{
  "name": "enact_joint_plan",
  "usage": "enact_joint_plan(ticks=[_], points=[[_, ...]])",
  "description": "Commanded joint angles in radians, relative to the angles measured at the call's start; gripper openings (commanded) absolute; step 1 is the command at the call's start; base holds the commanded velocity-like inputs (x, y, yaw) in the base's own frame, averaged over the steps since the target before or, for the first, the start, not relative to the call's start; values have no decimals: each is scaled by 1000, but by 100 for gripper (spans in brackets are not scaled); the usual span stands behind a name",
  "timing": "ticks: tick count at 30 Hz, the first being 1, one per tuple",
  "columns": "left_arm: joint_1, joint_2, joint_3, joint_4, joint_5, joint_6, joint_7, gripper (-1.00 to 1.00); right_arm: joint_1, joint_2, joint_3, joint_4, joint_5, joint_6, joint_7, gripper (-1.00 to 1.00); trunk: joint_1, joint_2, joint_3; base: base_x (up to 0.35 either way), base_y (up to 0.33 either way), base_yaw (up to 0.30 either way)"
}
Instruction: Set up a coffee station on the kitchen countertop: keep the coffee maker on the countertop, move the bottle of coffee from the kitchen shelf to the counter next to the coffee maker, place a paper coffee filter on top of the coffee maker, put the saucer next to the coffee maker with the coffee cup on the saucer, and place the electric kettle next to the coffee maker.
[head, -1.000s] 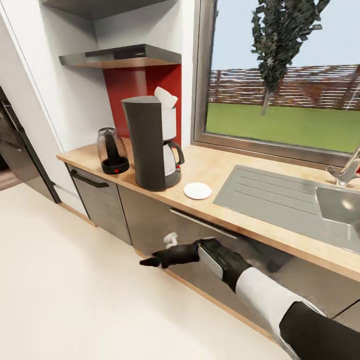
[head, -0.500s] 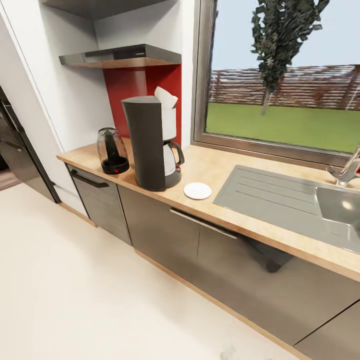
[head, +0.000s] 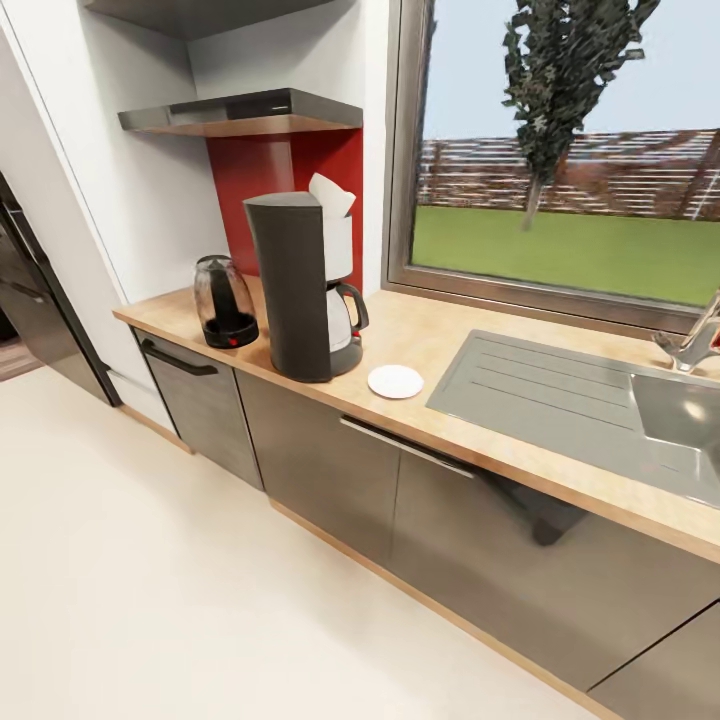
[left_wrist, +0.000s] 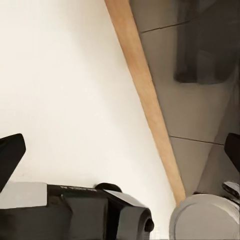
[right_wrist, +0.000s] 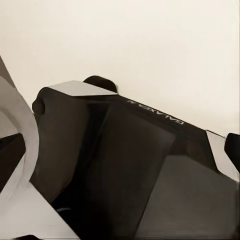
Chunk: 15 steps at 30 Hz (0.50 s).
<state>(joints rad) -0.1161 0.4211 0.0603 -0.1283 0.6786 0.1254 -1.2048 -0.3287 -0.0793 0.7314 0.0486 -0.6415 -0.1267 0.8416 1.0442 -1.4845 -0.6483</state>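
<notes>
The saucer (head: 395, 381) lies bare on the kitchen countertop (head: 450, 345), just beside the coffee maker (head: 300, 285). The electric kettle (head: 224, 301) stands near the coffee maker, on its other side. I judge the coffee cup must go next; it should come down level, centred on the saucer. In the left wrist view two dark fingertips (left_wrist: 10, 155) stand wide apart, holding nothing. Whether the right claw is open, I cannot tell.

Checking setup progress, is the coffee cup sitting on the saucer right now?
No, the saucer lies bare on the kitchen countertop beside the coffee maker.
</notes>
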Motion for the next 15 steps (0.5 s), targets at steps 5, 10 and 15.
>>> enact_joint_plan(ticks=[5,10,15], points=[[0,-23,19,-2,-4,-51,23,100,10,3,8,4,-6,-6,-38,100,0,0,-1,0,0,0],[0,-28,24,-1,-4,-66,28,100,12,4,8,4,-6,-5,-46,100,0,0,-1,0,0,0],[0,-30,25,-1,-4,-70,30,100,13,3,8,4,-6,-7,-49,100,0,0,-1,0,0,0]])
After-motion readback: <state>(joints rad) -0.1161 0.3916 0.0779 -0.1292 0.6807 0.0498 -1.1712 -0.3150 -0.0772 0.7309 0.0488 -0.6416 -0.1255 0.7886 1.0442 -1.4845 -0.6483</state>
